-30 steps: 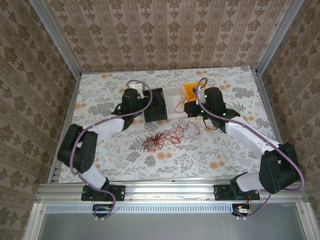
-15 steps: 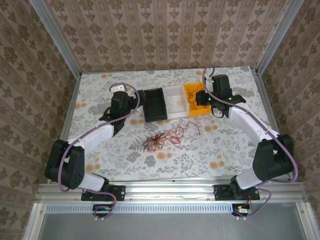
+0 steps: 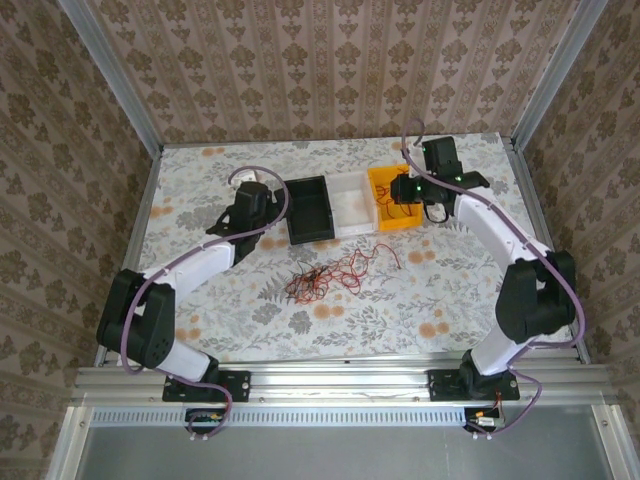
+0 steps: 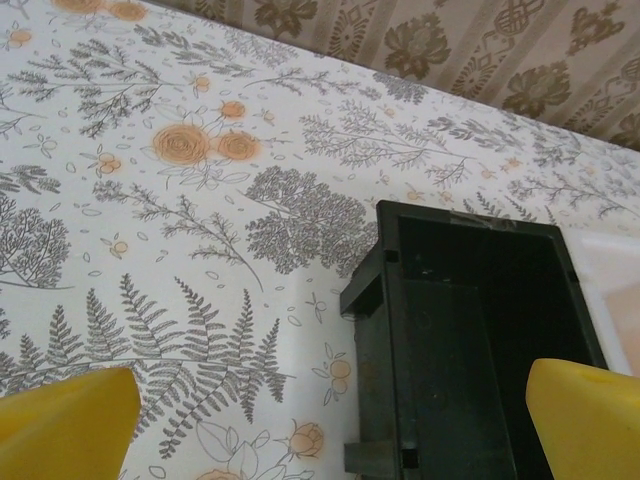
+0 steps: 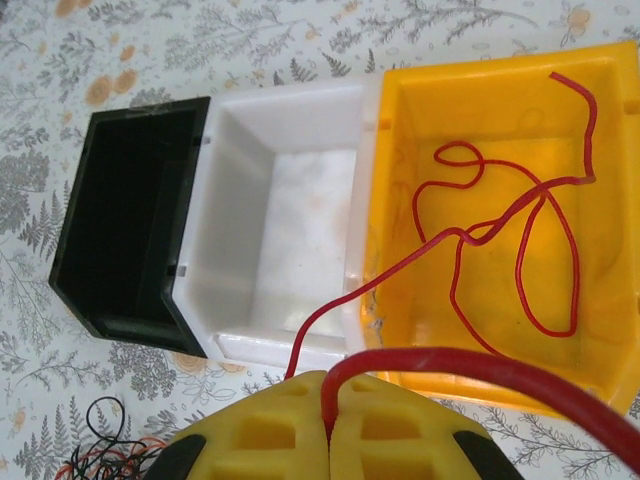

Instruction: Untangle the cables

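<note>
The cables [image 3: 322, 279] lie as a loose red tangle on the flowered table in front of the bins, and its edge [image 5: 105, 452] shows at the lower left of the right wrist view. My right gripper [image 5: 330, 400] is shut on one red cable [image 5: 500, 372], hovering at the near rim of the yellow bin [image 5: 395, 200]. A looped red cable [image 5: 520, 235] lies inside that bin. In the top view the right gripper [image 3: 398, 194] sits over the yellow bin [image 3: 381, 181]. My left gripper [image 4: 330, 425] is open and holds nothing, left of the black bin [image 4: 470, 330].
Three bins stand in a row at the back middle: black [image 3: 310, 208], white [image 3: 349, 204] and yellow. The white bin [image 5: 280, 210] holds nothing. Patterned walls close the table at the back and sides, with a metal rail along the near edge [image 3: 330, 380].
My right gripper has swung back and to the right over the yellow bin, still shut on the red cable. The left gripper has shifted left off the black bin.
</note>
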Available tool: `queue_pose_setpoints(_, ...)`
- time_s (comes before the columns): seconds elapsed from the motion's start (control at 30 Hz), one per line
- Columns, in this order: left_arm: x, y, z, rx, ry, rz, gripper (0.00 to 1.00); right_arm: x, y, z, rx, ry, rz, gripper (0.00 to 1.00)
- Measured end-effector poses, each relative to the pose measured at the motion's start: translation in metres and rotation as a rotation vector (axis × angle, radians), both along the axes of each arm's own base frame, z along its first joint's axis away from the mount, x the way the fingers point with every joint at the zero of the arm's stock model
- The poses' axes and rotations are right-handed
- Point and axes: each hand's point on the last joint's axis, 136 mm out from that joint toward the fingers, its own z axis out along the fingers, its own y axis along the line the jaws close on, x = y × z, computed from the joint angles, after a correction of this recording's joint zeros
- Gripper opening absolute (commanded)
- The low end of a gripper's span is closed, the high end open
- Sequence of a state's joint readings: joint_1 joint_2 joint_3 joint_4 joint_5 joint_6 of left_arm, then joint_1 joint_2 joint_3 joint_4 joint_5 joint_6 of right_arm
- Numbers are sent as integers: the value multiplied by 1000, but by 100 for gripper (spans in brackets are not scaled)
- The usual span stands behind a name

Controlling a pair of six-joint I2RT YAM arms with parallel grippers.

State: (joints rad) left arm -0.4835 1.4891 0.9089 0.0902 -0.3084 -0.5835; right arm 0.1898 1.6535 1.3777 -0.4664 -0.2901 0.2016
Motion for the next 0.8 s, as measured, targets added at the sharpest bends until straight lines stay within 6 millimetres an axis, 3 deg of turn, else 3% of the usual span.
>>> queue_pose_setpoints(0.3, -1, -2, 2, 11, 17, -3, 100, 29, 3, -35, 18, 143, -9, 7)
queue_pose_setpoints(0.63, -3, -2, -1, 19, 32, -6, 100, 66, -1, -71, 170, 267, -144, 8)
queue_pose_setpoints(0.8, -5, -12, -1, -2, 38, -52, 100, 71, -4, -61, 200, 226, -170, 8)
